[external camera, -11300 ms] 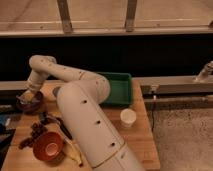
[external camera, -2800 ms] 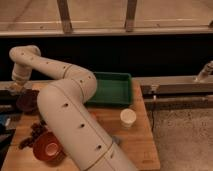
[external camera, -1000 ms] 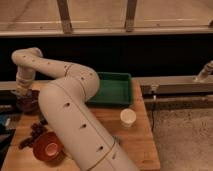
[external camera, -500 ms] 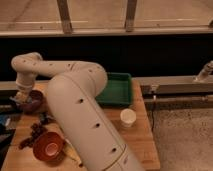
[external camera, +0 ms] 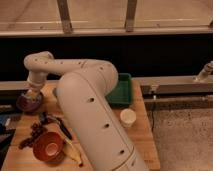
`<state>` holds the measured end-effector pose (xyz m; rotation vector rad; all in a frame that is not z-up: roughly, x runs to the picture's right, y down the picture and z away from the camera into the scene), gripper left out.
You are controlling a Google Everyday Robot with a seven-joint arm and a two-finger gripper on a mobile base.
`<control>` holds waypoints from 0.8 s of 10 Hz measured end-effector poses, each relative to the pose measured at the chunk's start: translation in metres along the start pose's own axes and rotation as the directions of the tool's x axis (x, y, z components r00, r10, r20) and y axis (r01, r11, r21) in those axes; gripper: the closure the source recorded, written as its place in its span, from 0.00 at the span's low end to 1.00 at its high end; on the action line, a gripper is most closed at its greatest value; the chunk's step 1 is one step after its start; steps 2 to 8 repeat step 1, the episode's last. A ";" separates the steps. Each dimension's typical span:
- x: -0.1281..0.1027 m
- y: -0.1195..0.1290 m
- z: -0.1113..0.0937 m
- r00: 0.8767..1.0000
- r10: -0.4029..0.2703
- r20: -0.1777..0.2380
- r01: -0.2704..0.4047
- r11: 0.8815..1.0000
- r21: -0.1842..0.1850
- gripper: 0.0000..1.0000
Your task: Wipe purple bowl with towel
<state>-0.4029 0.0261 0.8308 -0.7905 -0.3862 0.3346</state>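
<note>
My arm [external camera: 92,115] fills the foreground, a thick white segment with small dark holes rising from the bottom edge and bending back toward the far left corner of the wooden table [external camera: 142,135]. Nearest on the left of the table: the orange bowl [external camera: 48,147], round, with a paler centre, sitting beside my arm's lower segment. A yellowish elongated item [external camera: 74,152] lies just right of it, left of my arm; I cannot tell what it is. Just behind the orange bowl: a cluster of small dark objects [external camera: 39,128] and a dark stick-like piece [external camera: 62,128], identity unclear. Right of my arm, mid-table: a small white cup [external camera: 128,117], upright, standing apart from everything else. Behind it, at the table's far edge: a green tray [external camera: 121,90], partly hidden by my elbow. Far left corner: the purple bowl [external camera: 29,102], dark and glossy, upright on the table. My gripper [external camera: 33,93] is directly above it, clear of its rim, with something pale at the tip that may be the towel [external camera: 31,96]; I cannot tell how my fingers are set. Beyond the table: a grey rail [external camera: 170,84], then dark panelling below a window frame [external camera: 64,17].
</note>
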 end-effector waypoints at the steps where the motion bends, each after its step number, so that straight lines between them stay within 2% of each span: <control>1: 0.002 -0.007 -0.002 1.000 0.004 0.005 -0.004 1.000 0.001 1.00; 8: 0.002 -0.007 -0.002 1.000 0.004 0.005 -0.004 1.000 0.001 1.00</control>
